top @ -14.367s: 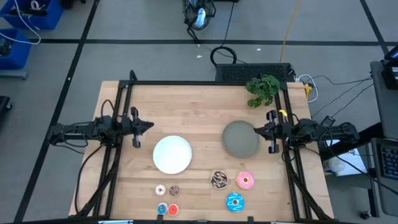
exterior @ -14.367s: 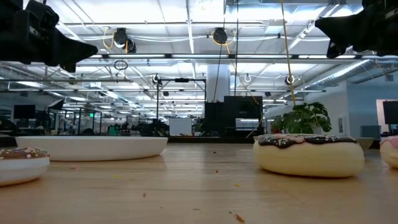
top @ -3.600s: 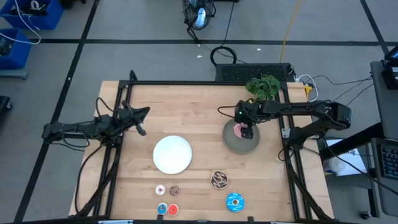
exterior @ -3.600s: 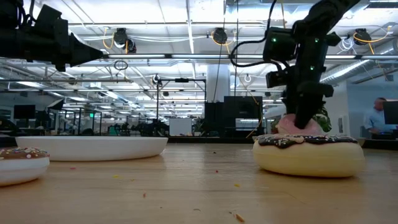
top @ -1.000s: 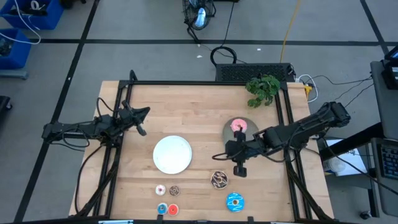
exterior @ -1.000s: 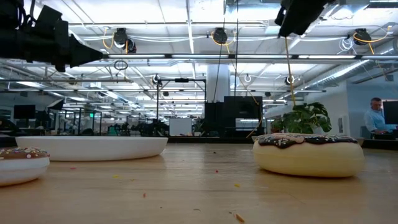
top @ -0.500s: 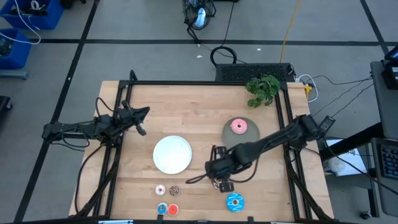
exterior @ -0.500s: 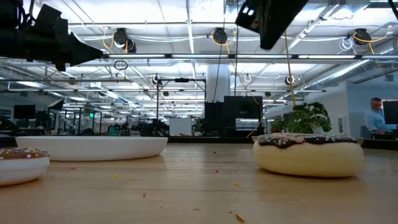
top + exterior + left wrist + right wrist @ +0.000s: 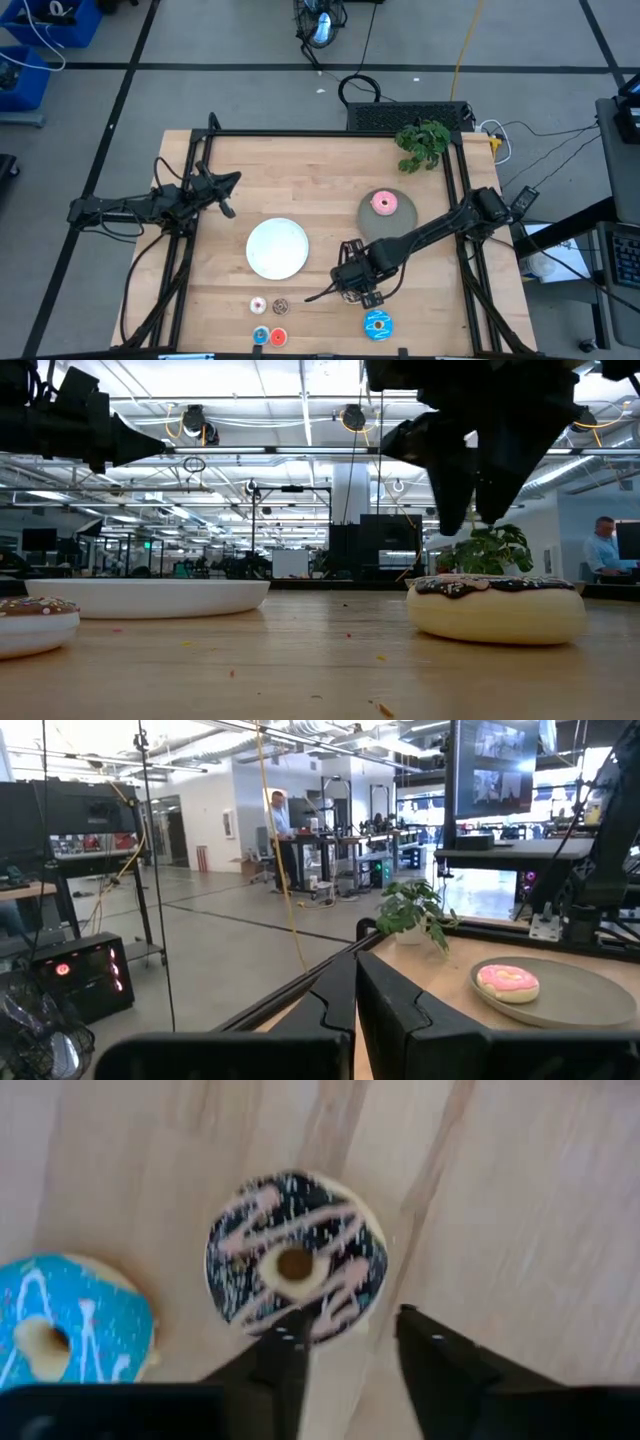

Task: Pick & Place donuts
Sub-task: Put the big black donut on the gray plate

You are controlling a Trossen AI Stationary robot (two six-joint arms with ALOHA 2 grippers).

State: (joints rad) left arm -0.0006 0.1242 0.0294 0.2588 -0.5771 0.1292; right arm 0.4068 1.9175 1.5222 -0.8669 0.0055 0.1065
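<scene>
The brown sprinkled donut [image 9: 296,1260] lies flat on the table; it also shows in the low view [image 9: 497,605]. My right gripper [image 9: 350,1345] hangs open just above it, fingers pointing down, touching nothing; the high view [image 9: 357,288] shows it covering the donut. The blue donut [image 9: 377,323] lies beside it, toward the near edge. The pink donut [image 9: 384,204] lies on the grey plate [image 9: 398,228]. Several tiny donuts [image 9: 269,320] lie at the near edge. My left gripper [image 9: 228,190] waits shut at the table's left, raised.
A white plate [image 9: 278,248] stands between the arms, left of the brown donut. A green plant [image 9: 422,142] stands at the far right corner. A black frame runs along the table's edges. A person [image 9: 605,555] is in the room beyond.
My right gripper has gone from beside the grey plate toward the table's near edge and a little left, and has come down over the brown donut, its fingers pointing down. The pink donut has moved from the table onto the grey plate.
</scene>
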